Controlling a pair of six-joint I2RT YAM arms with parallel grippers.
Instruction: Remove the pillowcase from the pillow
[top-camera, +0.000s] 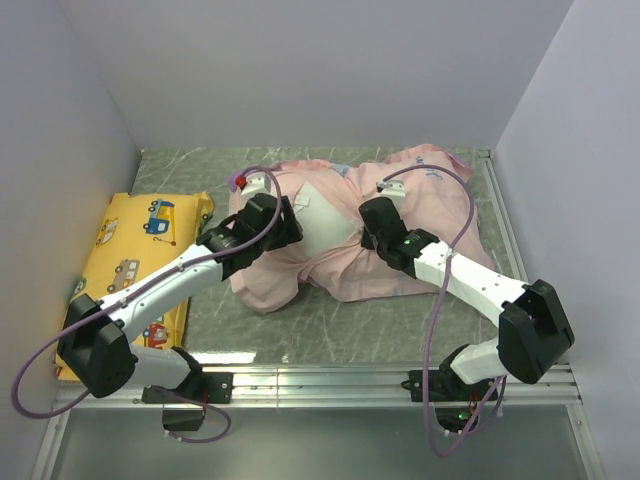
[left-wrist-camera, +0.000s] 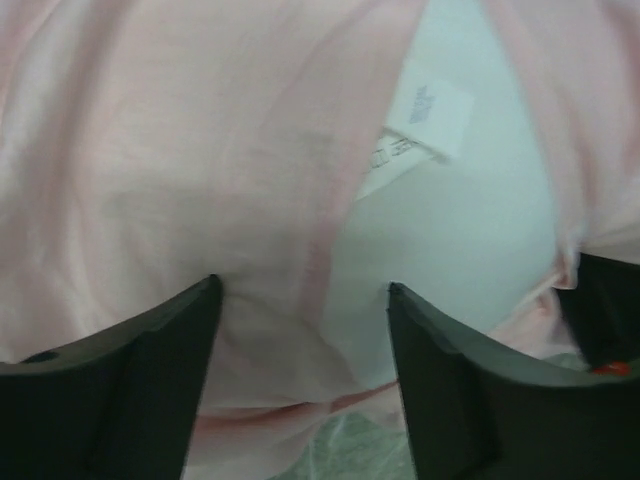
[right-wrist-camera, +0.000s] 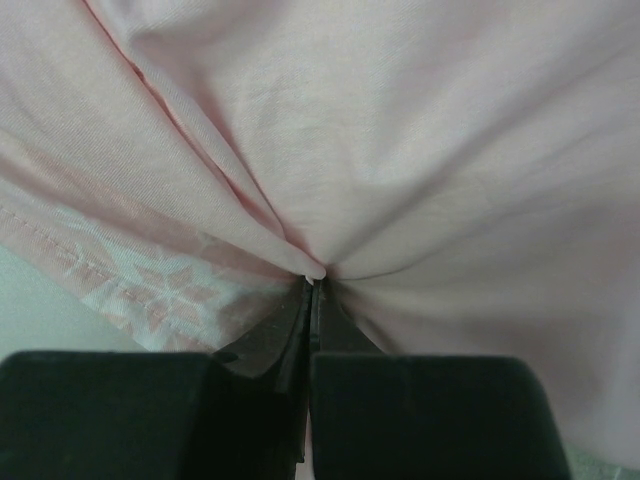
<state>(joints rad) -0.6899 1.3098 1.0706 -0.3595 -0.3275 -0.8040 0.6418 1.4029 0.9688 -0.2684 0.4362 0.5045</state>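
The pillowcase (top-camera: 430, 215) lies bunched in the middle of the table, its pale pink inside turned out. The white pillow (top-camera: 322, 222) shows through its opening, with a small tag (left-wrist-camera: 425, 112) at its edge. My left gripper (left-wrist-camera: 303, 290) is open over the case's edge and the pillow, its jaws on either side of the pink hem (left-wrist-camera: 330, 250). My right gripper (right-wrist-camera: 314, 280) is shut on a pinch of pillowcase fabric (right-wrist-camera: 330, 200) that fans out from the tips. A snowflake print (right-wrist-camera: 160, 290) shows at the left.
A yellow cushion (top-camera: 135, 250) printed with vehicles lies at the left by the wall. Grey walls enclose the left, back and right. A metal rail (top-camera: 320, 378) runs along the near edge. Green marbled table (top-camera: 330, 330) shows in front of the case.
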